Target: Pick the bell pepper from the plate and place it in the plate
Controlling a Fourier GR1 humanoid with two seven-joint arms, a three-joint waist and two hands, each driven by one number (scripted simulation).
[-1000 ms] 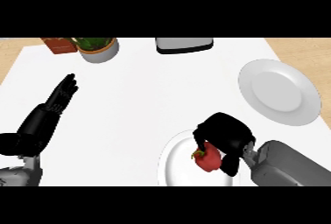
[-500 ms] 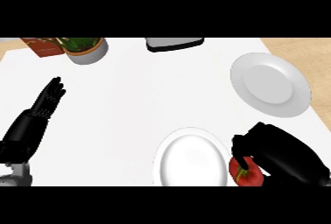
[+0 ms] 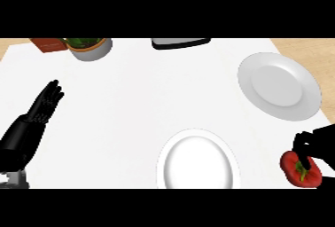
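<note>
Now transport step: right hand, fingers curled round red bell pepper with green stem, holds it near white counter's right edge, off near white round plate. Next move likely: carry to far white round plate by right edge, release. Left hand rests open, fingers straight, left edge.

The right hand shows at the right edge, near side — fingers curled down, seemingly round something red, though the edge cuts off most of the hand. The left hand rests open at the left — fingers straight, pointing to the far side, its dark forearm running back to the near edge.
</note>
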